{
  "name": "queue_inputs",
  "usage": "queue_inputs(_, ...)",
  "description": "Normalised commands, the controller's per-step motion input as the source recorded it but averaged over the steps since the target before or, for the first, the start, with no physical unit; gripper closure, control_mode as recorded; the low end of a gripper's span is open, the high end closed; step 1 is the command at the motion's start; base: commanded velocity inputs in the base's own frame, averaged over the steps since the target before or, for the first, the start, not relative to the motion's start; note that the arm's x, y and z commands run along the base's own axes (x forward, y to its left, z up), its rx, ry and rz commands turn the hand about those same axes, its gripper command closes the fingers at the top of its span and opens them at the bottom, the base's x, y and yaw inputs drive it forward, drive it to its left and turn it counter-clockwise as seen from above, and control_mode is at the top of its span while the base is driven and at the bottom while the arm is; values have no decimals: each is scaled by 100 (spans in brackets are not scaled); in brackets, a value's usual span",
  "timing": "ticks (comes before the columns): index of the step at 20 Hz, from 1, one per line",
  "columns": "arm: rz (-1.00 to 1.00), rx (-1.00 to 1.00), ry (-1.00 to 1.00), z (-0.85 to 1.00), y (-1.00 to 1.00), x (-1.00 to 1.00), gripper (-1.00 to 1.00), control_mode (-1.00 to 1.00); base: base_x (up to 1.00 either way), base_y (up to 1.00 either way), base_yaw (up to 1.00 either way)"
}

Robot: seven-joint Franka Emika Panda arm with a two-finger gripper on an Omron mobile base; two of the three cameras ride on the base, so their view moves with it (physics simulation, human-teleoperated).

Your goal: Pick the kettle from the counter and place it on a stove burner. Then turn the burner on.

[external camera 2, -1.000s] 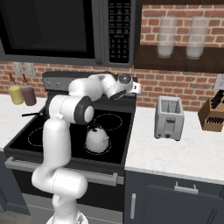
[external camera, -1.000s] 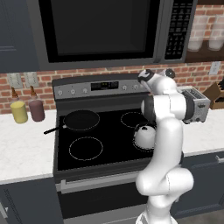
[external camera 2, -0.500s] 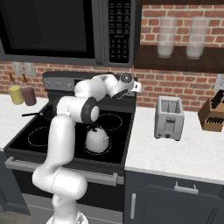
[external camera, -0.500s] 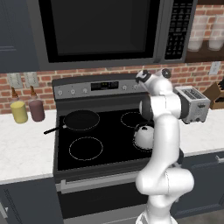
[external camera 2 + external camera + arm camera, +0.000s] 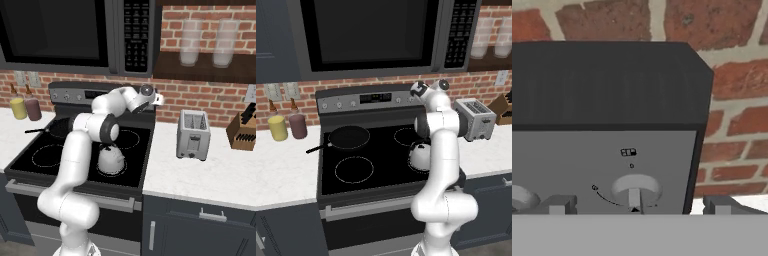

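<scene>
Now that the kettle [image 5: 110,159] sits on the stove burner [image 5: 415,167] at the near right of the black cooktop [image 5: 371,160], clear of the desk [image 5: 210,170], the placing half of the job looks done and only the switching-on is left. The arm has gone on reaching toward the stove's raised back panel [image 5: 363,98]: over the last second the wrist has crept further up and to the far right, and the kettle has not shifted. The pincer [image 5: 636,206] is now close in front of the rightmost knob [image 5: 636,190], its two fingertips [image 5: 557,205] spread wide to either side of it and holding nothing. The knob's flat grip stands upright between them, not yet touched as far as can be seen. My reading is that this is the approach to the burner control; the next move calls for closing on that grip and twisting it. Whether this knob governs the kettle's ring cannot be told. The frying pan [image 5: 348,137] rests on the far left ring, and the toaster [image 5: 193,134] stands to the right.
</scene>
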Motion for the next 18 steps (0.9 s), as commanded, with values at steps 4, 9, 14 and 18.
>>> queue_inputs(4, 0, 0, 0, -4, -15, 32, -100, -100, 0, 0, 0)
queue_inputs(9, 0, -1, 0, -9, -3, 21, -100, -100, 0, 0, 0)
queue_inputs(14, 0, -2, 0, -24, 17, 6, -100, -100, 0, 0, 0)
queue_inputs(18, 0, 0, 0, -3, 3, 0, -100, -100, 0, 0, 0)
